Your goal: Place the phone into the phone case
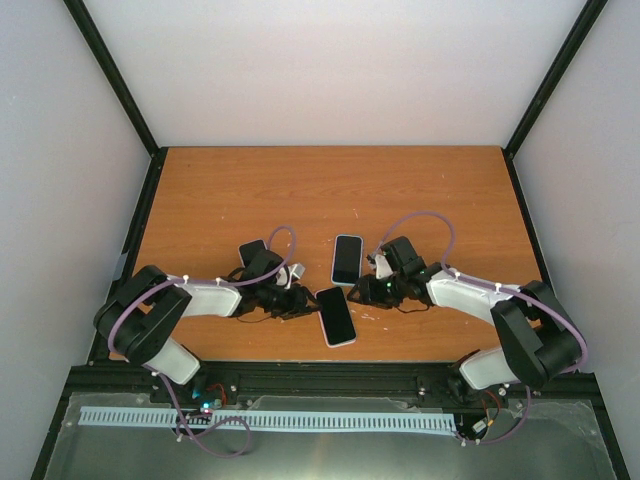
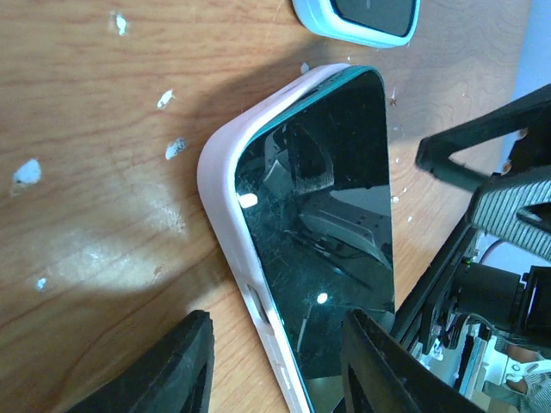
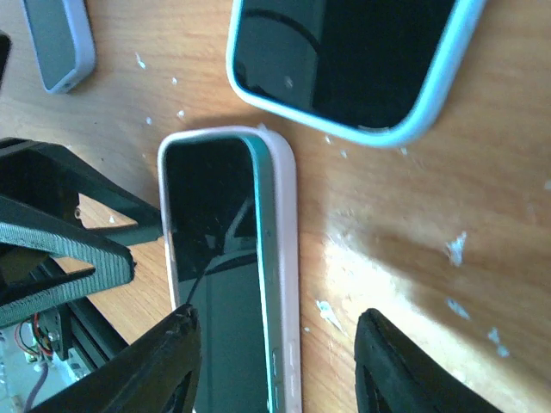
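The phone (image 1: 337,318), black glass with a teal frame, lies screen up in a pale pink case (image 1: 349,341) near the table's front middle. In the left wrist view the phone (image 2: 323,215) sits in the case (image 2: 219,185). A teal strip shows along the case's rim. In the right wrist view the phone's (image 3: 211,258) teal edge stands above the case wall (image 3: 286,249). My left gripper (image 1: 303,303) is open, its jaws straddling the phone's left long edge (image 2: 275,370). My right gripper (image 1: 366,291) is open, its jaws straddling the right long edge (image 3: 275,366). Neither grips it.
A second phone in a light blue case (image 1: 347,259) lies just beyond, also in the right wrist view (image 3: 344,60). A dark phone (image 1: 251,250) lies behind my left arm. White flecks dot the wood.
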{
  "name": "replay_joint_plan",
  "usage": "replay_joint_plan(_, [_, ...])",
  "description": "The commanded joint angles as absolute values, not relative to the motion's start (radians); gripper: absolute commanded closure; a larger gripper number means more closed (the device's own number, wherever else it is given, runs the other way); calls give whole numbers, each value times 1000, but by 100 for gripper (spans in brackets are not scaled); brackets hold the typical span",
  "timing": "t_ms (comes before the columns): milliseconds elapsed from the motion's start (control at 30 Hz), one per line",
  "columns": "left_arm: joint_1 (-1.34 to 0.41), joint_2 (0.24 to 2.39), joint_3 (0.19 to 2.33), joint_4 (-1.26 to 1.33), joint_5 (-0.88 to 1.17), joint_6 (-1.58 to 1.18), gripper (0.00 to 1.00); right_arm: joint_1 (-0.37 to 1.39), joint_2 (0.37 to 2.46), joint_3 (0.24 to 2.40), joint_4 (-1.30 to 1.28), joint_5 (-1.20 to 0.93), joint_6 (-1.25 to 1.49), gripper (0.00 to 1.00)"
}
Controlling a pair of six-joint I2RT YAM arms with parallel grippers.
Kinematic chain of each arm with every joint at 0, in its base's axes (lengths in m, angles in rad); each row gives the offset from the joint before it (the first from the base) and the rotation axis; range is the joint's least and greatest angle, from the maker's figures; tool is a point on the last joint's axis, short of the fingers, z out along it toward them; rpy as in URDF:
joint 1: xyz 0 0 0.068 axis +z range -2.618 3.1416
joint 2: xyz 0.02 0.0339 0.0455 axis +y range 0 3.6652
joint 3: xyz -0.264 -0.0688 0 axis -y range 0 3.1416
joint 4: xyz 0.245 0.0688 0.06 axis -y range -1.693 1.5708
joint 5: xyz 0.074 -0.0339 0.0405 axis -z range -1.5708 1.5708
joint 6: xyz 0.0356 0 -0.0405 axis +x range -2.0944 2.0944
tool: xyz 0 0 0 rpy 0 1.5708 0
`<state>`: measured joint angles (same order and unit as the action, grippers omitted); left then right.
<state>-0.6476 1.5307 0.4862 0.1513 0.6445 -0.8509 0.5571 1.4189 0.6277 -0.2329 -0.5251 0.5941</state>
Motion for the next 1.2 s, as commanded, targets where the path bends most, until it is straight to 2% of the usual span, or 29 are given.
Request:
replay_joint_plan(0, [-656, 1560, 490, 214, 673, -864, 59, 576, 1390, 572, -140, -574, 640, 49])
replay_joint_plan(133, [-656, 1564, 494, 213, 673, -859, 62, 608, 1403, 531, -60, -576, 690, 40])
replay_joint_plan(233, [-656, 1571, 492, 224, 677, -865, 63, 626, 1421, 510, -7, -568, 722, 38])
replay_joint_plan(667, [-655, 1592, 467, 275, 686, -886, 68, 649, 1492, 423, 355, -674, 974, 37])
replay_joint_plan(867, [-657, 1578, 458, 257, 663, -877, 69, 650, 1459, 406, 501, -715, 1082, 37])
replay_joint_plan(1167, [-657, 1538, 449, 194, 614, -845, 63, 684, 1416, 379, 636, -744, 1181, 36])
